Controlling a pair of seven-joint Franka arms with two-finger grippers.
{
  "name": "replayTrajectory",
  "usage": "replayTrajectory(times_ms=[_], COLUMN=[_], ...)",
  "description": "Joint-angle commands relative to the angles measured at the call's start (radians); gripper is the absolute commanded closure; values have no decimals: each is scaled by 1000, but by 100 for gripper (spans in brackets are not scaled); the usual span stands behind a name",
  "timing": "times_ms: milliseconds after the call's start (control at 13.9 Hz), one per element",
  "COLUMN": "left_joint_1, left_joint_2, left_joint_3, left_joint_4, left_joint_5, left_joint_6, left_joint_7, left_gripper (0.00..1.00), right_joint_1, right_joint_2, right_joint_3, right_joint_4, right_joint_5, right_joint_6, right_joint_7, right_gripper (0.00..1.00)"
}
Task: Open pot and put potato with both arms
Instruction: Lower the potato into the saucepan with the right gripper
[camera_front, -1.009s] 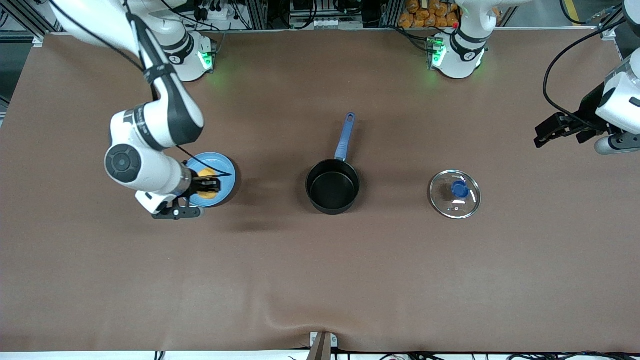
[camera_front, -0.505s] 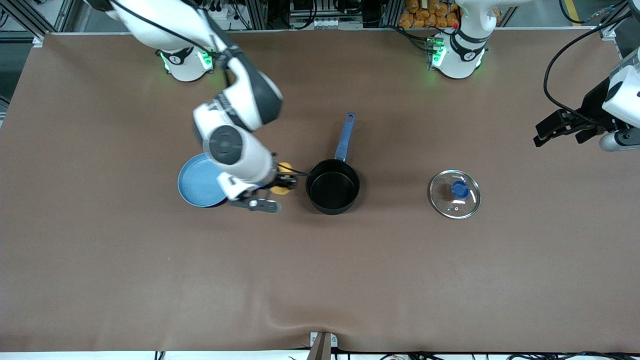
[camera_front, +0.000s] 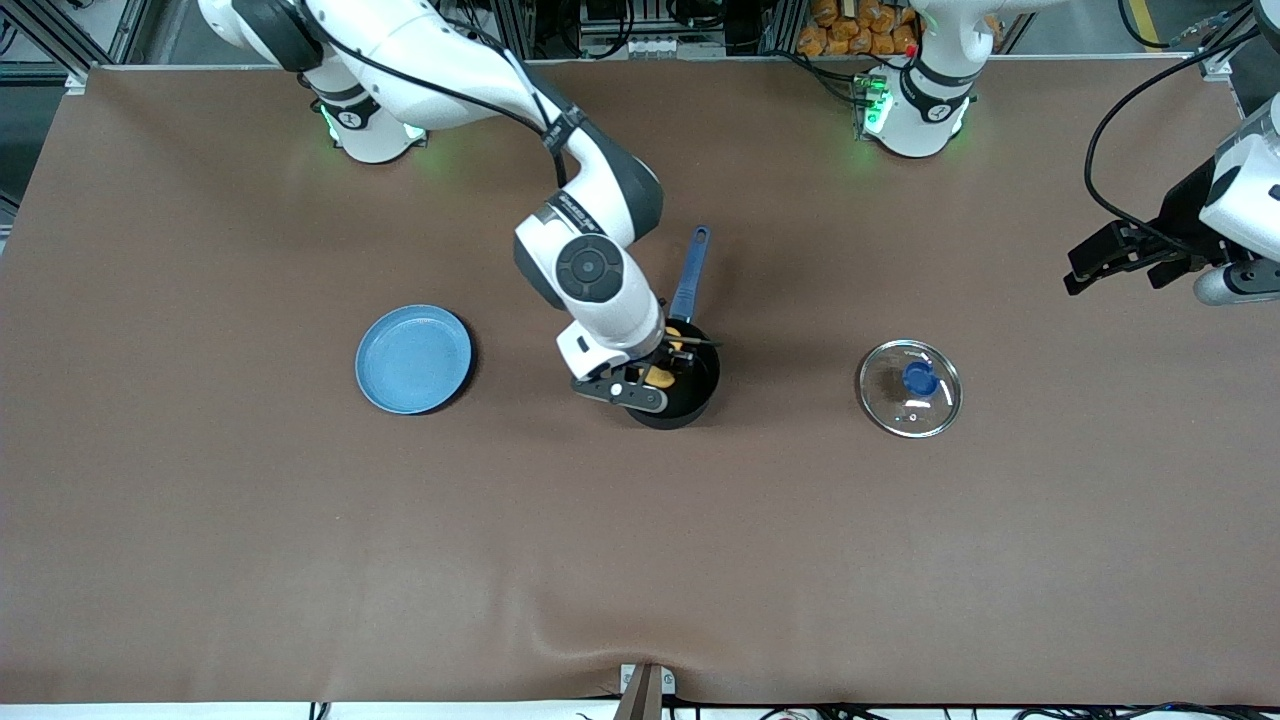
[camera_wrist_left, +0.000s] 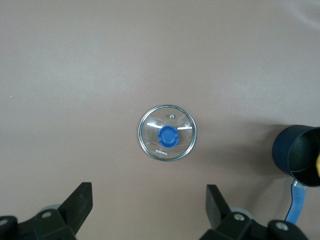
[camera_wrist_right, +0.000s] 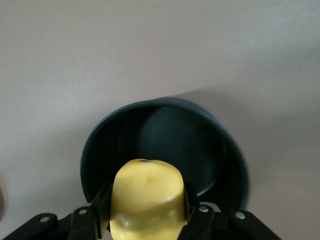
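Potato (camera_wrist_right: 147, 197), lumpy matte yellow with a rounded top, sits clamped between the black jaws of the right gripper (camera_front: 668, 364), which hangs over the open pot (camera_front: 690, 400). Pot is a small round black saucepan, smooth dark inside with a thin rim, standing mid-worktop; its long slim blue handle (camera_front: 690, 270) has a hang hole at the tip and points toward the robot bases. In the right wrist view the potato is over the pot's rim, pot (camera_wrist_right: 165, 145) wall curving round below it, floor bare and faintly glossy. Lid (camera_front: 909, 388) lies flat on the worktop, well apart from the pot, toward the left arm's end: clear round glass, thin metal rim, stubby blue knob (camera_wrist_left: 167, 135) at centre, small vent hole near the edge. Left gripper (camera_front: 1130, 257) is up over the worktop's edge at the left arm's end, waiting; left wrist view shows its two black fingers (camera_wrist_left: 80, 204) wide apart, holding nothing, lid on the worktop between them farther off. Plate (camera_front: 413, 359), flat round light blue with a shallow raised rim, lies toward the right arm's end, about level with the pot. Worktop (camera_front: 300, 550) has a matte brown cover with a slight wrinkle at the near edge.
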Motion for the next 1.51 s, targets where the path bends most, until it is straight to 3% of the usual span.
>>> replayTrajectory(times_ms=[0, 1081, 1153, 1225, 1297, 1369, 1441], left_joint_1=[8, 9, 9, 9, 8, 12, 14], left_joint_2=[13, 6, 6, 10, 16, 15, 18], left_joint_3=[-3, 5, 4, 3, 5, 5, 7], left_joint_4=[31, 50, 56, 56, 57, 56, 56], left_joint_5=[-13, -19, -18, -13, -12, -10, -12], left_joint_6=[-25, -41, -48, -49, -49, -49, -49], left_joint_7=[25, 5, 0, 0, 0, 3, 8], left_gripper=[0, 0, 0, 0, 0, 0, 0], right_joint_1=[24, 38, 38, 38, 38, 38, 38], right_joint_2=[49, 135, 136, 135, 135, 135, 135], right_joint_3=[-16, -14, -14, -14, -16, -16, -16], right_joint_4=[47, 49, 46, 43, 41, 41, 41], right_joint_5=[7, 0, -1, -4, -6, -9, -30], right_joint_6=[3, 62, 62, 59, 57, 58, 59], right_joint_7=[19, 98, 96, 95, 95, 93, 93], right_gripper=[100, 100, 93, 68, 56, 1, 0])
